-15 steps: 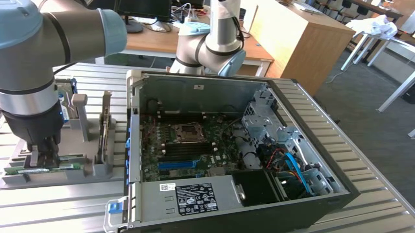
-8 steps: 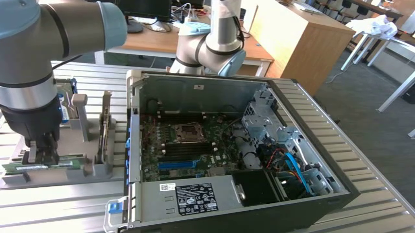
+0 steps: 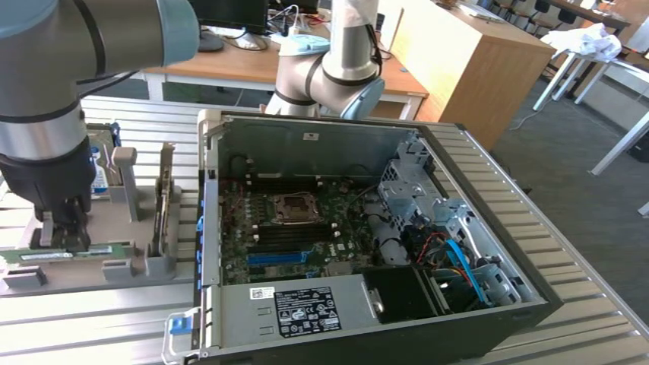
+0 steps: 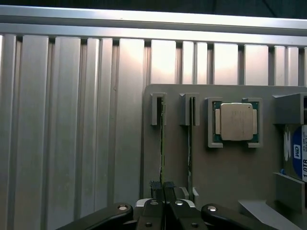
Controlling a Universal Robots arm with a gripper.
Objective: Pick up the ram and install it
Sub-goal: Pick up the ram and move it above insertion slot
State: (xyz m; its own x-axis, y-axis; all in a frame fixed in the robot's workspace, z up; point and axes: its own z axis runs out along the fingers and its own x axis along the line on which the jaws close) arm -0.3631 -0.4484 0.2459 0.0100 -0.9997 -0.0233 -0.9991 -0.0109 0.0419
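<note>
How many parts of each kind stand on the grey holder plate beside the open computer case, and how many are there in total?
ram stick: 1
tall board: 1
processor chip: 1
hard drive: 1
Total: 4

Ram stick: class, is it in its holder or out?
Out. The ram stick is held above the grey holder, with the gripper shut on it.
</note>
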